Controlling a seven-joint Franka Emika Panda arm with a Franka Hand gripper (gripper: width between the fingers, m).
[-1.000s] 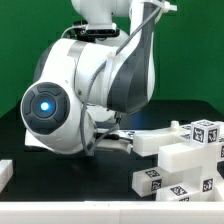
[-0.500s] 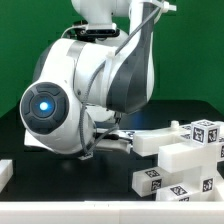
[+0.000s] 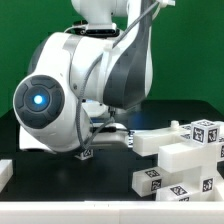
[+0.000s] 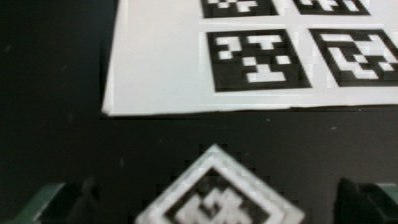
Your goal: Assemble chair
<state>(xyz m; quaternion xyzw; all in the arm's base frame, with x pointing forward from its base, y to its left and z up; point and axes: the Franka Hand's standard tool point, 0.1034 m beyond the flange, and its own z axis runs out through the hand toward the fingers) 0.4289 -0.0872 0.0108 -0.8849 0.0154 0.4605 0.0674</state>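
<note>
In the wrist view a small white chair part (image 4: 215, 192) with a black-and-white tag lies corner-on, like a diamond, on the black table. My gripper (image 4: 214, 206) is open around it: the dark fingertips (image 4: 64, 201) stand far apart, with a black gap on each side of the part. More white tagged chair parts (image 3: 186, 152) are stacked at the exterior view's right, with tagged blocks (image 3: 162, 183) lying in front of them. In the exterior view my own arm (image 3: 90, 90) hides the gripper.
The marker board (image 4: 157, 62) lies flat on the table just beyond the small part, with several tags on it. A white edge (image 3: 5, 175) shows at the exterior view's lower left. A green wall stands behind the table.
The arm's big joint with the blue light has swung toward the exterior view's left and slightly upward. The stacked chair parts have not moved.
</note>
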